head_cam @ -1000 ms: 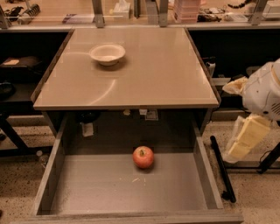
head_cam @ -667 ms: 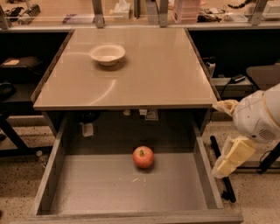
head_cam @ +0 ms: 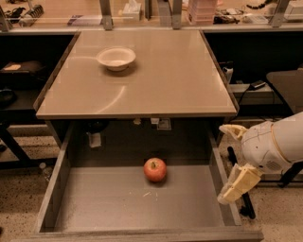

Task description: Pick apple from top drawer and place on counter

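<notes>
The red apple [head_cam: 155, 169] lies on the flat floor of the open grey top drawer [head_cam: 94, 208], near the drawer's middle, a little toward the back. The tan counter [head_cam: 156, 80] spans above and behind the drawer. My gripper [head_cam: 233, 163] is at the right, over the drawer's right side wall, level with the apple and well to its right. Its two cream fingers [head_cam: 239, 184] are spread apart and hold nothing.
A white bowl [head_cam: 116, 58] sits on the counter's back left. A cluttered bench [head_cam: 142, 14] runs along the back. Dark shelves with items stand left and right of the counter. A black bar [head_cam: 239, 184] lies along the drawer's right side on the floor.
My gripper and arm have moved left and down, from beside the drawer toward its right wall. The apple and bowl have not moved.
</notes>
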You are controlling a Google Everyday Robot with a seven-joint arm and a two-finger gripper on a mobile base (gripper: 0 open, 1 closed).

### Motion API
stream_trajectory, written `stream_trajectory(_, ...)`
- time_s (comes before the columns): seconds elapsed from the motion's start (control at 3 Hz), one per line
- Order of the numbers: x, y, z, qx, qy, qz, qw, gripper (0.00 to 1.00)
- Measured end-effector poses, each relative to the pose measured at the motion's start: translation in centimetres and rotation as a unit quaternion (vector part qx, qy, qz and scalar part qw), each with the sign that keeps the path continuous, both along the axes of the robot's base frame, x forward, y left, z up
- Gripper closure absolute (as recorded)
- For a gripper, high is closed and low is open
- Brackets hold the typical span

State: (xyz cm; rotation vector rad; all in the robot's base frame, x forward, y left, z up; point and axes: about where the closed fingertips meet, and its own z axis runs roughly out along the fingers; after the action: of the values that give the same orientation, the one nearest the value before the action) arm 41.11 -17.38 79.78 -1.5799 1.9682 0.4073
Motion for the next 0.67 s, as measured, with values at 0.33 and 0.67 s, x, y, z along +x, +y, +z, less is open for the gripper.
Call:
stream_trajectory(0.33,0.3,1.0,-2.1,0.014,0.007,-0.008,0.9998,0.0)
stream_trajectory(0.67,1.6,2.9,-6.0,0.038,0.017,-0.022,0.9989,0.0)
